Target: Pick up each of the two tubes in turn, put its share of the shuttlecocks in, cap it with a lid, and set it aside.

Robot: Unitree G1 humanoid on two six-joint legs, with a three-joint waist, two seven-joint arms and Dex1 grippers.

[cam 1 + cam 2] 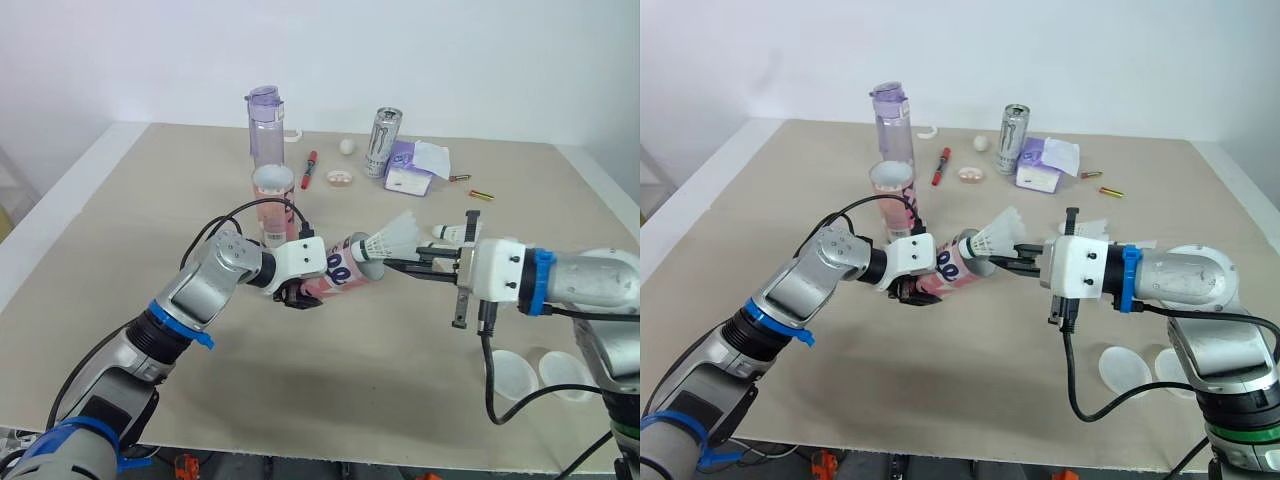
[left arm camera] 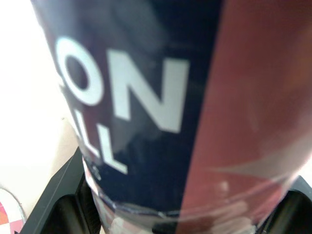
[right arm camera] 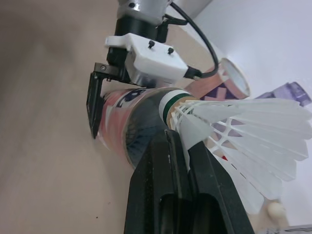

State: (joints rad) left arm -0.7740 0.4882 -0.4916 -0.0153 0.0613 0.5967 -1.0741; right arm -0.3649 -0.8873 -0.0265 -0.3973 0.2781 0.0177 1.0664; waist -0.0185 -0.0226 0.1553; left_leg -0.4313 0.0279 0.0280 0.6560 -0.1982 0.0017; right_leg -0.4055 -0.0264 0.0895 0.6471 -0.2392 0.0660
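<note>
Beige tabletop (image 1: 140,210) lies beneath your arms. Your right gripper (image 1: 392,264) pinches a shuttlecock (image 1: 398,236) tightly, its cork at the mouth of the tube (image 1: 338,272). Your left gripper (image 1: 296,292) clamps that tube sideways above the table. Behind it a second tube (image 1: 273,200) stands upright, and two lids (image 1: 512,374) lie by your right arm.

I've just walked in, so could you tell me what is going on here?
The left gripper holds a tube on its side, and the right gripper holds a shuttlecock at its open mouth. The second tube stands upright behind them, and two lids lie on the table.
</note>
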